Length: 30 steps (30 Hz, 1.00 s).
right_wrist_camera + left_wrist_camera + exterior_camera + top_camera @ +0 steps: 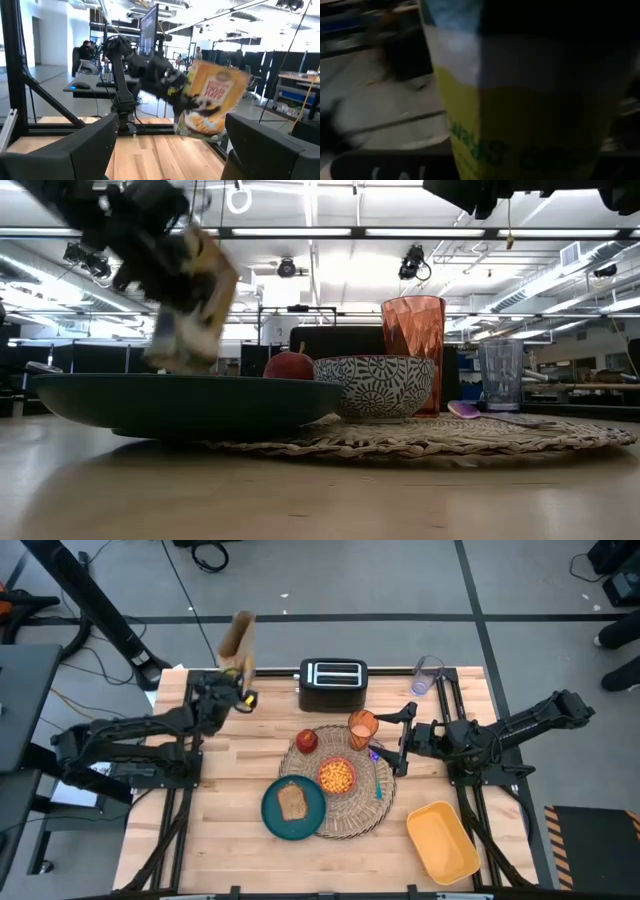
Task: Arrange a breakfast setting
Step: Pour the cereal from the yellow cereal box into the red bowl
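At the upper left of the high view, near the table's back edge, my left gripper is closed on a cereal box, held up clear of the wood and tilted; in the low view the box hangs above the plate's far rim. At centre frame the woven straw placemat carries the small patterned bowl, filled with cereal, the red apple at its upper-left edge, the orange cup at its upper edge, and the blue spoon along its right side. The teal plate overlaps the placemat's lower-left edge and holds the toast slice. My right gripper waits with fingers spread wide, right of centre, just beside the cup and the placemat's upper-right edge. A black toaster stands at upper centre against the back edge, a clear glass to its right. A yellow tub sits at lower right, near the front edge. Bare wood lies open at lower left and between box and toaster.
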Each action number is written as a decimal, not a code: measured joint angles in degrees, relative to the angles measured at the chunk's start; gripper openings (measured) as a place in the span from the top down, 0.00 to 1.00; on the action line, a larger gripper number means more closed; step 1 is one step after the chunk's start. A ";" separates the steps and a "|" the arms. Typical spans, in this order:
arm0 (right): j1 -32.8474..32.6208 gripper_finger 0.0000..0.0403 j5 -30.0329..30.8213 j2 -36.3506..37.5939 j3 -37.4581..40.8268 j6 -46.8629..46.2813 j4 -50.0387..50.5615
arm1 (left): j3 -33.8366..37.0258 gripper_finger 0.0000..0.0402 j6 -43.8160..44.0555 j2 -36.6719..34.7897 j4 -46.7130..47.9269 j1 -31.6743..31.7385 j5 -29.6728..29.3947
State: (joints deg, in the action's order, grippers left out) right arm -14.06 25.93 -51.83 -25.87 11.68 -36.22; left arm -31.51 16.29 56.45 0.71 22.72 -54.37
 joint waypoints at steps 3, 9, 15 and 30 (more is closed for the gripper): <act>0.04 0.07 0.14 0.00 0.00 -1.41 -0.02 | 7.66 0.79 4.10 0.02 -4.25 1.04 -4.85; 0.04 0.07 1.56 0.00 0.00 -3.00 -0.04 | 17.77 0.79 5.98 0.00 -15.17 4.28 -9.41; 0.02 0.07 1.14 -0.98 0.02 -4.90 0.04 | 20.70 0.74 4.02 0.00 -16.57 8.26 -7.45; 0.04 0.06 -0.31 3.07 0.02 -9.99 -0.12 | 13.53 0.29 14.10 -5.95 8.77 9.75 -0.52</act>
State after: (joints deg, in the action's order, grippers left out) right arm -14.02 25.63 -48.77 -25.85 1.70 -36.34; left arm -17.99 30.39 50.50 9.47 32.47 -54.89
